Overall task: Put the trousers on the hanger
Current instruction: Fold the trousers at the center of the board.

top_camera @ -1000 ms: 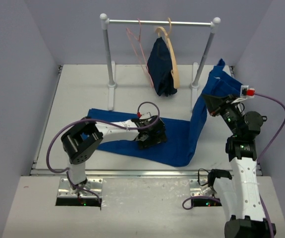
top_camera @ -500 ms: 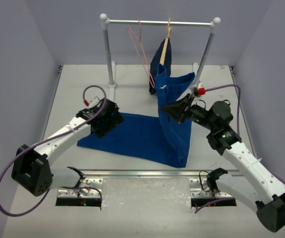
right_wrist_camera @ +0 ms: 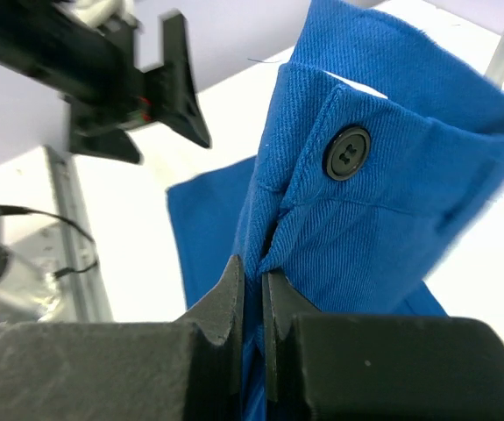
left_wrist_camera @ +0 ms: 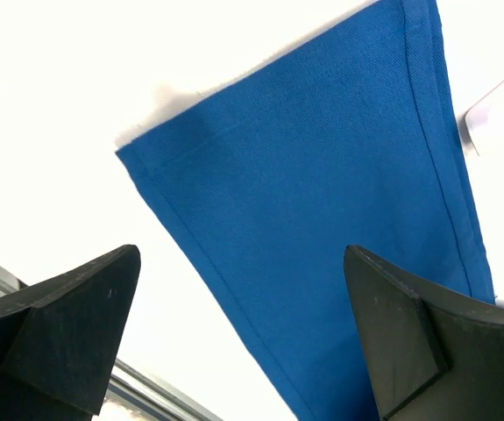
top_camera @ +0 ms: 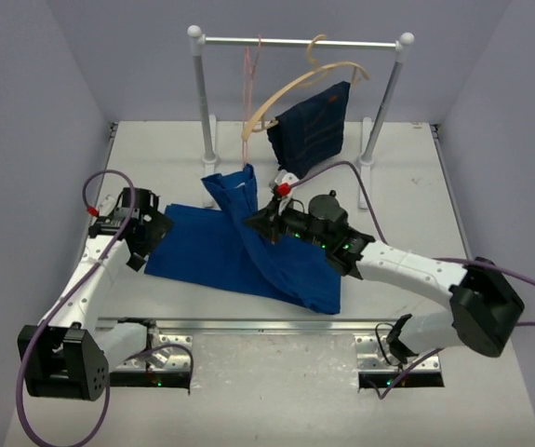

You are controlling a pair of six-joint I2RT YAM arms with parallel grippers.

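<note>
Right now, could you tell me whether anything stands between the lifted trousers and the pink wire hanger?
Possibly: the tilted wooden hanger carrying the navy garment reaches its lower tip across the pink wire hanger, just above the trousers that the right pincer holds up. Depth between them is unclear.

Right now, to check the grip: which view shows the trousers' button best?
Right wrist: the button sits sharp on the trousers, above the right gripper. Top external shows the lifted waistband, no button; left wrist only a hem.

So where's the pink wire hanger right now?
In the top view the hanger hangs on the back rail, just left of the wooden hanger.
</note>
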